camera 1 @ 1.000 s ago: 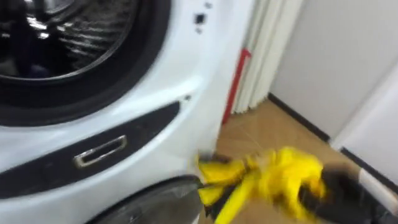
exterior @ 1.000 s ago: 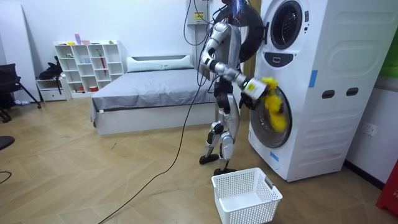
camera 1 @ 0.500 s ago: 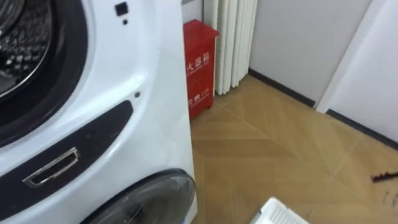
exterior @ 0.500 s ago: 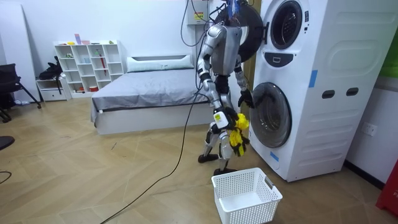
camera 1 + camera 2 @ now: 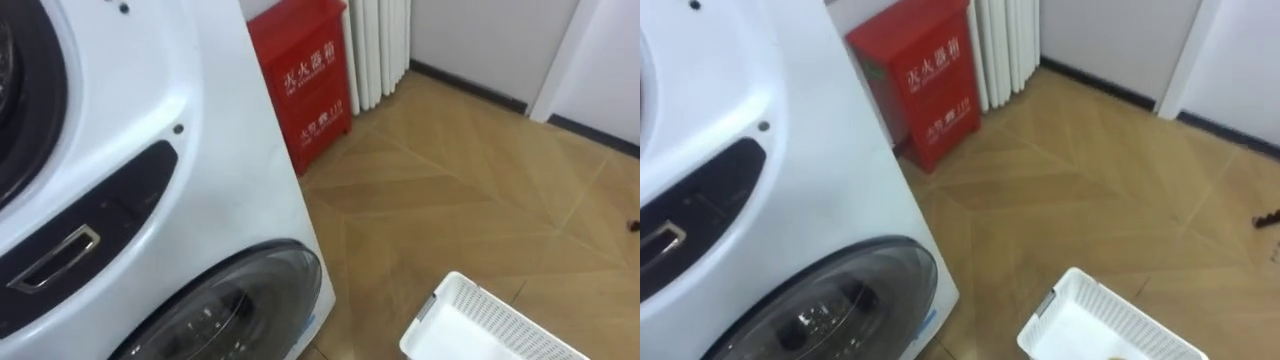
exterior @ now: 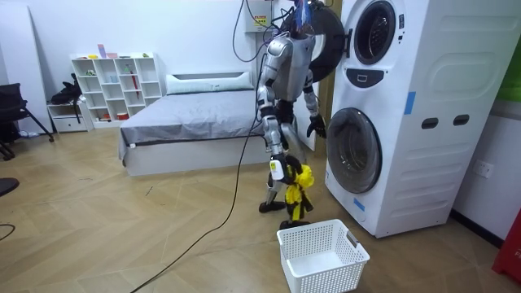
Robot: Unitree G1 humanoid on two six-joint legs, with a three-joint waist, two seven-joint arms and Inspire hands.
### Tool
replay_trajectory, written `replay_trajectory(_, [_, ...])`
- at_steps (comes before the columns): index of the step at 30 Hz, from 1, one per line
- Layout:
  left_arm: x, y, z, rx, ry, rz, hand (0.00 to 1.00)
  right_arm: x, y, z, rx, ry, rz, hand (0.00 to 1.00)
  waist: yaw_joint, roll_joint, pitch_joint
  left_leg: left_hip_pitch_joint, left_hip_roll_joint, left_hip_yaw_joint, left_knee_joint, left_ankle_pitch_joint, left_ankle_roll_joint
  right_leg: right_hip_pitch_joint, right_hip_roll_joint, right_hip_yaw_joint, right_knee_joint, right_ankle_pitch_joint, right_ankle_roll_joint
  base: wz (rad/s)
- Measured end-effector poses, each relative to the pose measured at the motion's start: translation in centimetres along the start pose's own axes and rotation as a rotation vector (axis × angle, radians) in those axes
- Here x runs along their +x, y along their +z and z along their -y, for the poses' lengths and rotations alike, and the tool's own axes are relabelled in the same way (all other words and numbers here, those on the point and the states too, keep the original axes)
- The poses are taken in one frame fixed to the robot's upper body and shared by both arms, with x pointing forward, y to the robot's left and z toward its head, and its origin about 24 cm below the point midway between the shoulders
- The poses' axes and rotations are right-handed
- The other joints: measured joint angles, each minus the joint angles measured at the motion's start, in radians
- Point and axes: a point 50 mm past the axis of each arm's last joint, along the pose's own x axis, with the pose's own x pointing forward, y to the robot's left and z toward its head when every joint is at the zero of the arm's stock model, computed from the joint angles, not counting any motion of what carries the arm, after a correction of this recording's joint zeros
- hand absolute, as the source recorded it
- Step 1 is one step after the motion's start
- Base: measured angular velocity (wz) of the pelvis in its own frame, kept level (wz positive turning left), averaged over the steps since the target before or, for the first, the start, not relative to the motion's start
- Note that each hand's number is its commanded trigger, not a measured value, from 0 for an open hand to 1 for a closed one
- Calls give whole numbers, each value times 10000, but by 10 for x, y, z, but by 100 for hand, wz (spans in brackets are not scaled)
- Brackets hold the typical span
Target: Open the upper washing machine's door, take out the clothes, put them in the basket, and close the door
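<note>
- Hanging from the right hand [image 6: 281, 168] beside the robot's knee, the yellow garment [image 6: 296, 184] is clear of the washing machine [image 6: 407, 138]. It sits just short of the white basket [image 6: 321, 256], and the fingers look clamped on the cloth.
- Doing the drop well, I judge, means carrying that hand forward over the basket's middle before the fingers part. That way the trailing cloth neither catches the rim nor lands on the floor.
- The left hand [image 6: 316, 126] is raised near the lower door [image 6: 355, 150]; whether its fingers are apart or together I cannot tell.
- A second ago the garment was held out at the lower door; now it is down at knee height. The eye views have swung toward the basket, which is the camera's own move.
</note>
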Motion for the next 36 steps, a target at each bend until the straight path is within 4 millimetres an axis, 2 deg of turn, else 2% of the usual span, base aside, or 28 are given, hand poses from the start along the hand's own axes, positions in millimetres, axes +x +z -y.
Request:
replay_trajectory(2, [0,0,3,-306,-8,-38,0,0,-1,3,280,-218,-33,0,1,12,17,-130,-22,23,1,9,12,-148,-9,2,83,-2,2,0])
replay_trajectory(8, [-1,1,7,-735,105,-88,0,1,-2,5,668,-605,-130,0,48,43,4,-318,-34,10,-71,14,17,-377,26,36,106,-2,2,0])
replay_trajectory(13, [-1,3,11,-555,-29,-34,0,4,0,3,735,-692,-76,0,52,44,6,-395,-37,3,-60,19,20,-448,36,54,75,-69,28,0])
replay_trajectory(17, [-1,5,11,-546,-44,-11,0,4,-4,-1,539,-545,-213,0,62,36,20,-586,-40,-286,82,24,25,-585,-94,-21,80,-95,20,4])
replay_trajectory(29, [-1,7,12,-386,-87,42,0,4,-2,-2,452,-499,-186,0,90,49,28,-645,-38,-723,89,55,65,-571,-289,-494,71,-192,-62,11])
replay_trajectory(33, [-1,6,14,-359,-178,-21,0,5,-1,-1,461,-507,-145,0,102,152,81,-649,-51,-773,90,67,86,-543,-329,-518,66,-210,-45,5])
replay_trajectory(36, [-1,5,14,-339,-177,-149,0,5,-1,-1,500,-507,-165,0,110,205,78,-648,-49,-782,93,69,87,-544,-331,-522,82,-221,-52,0])
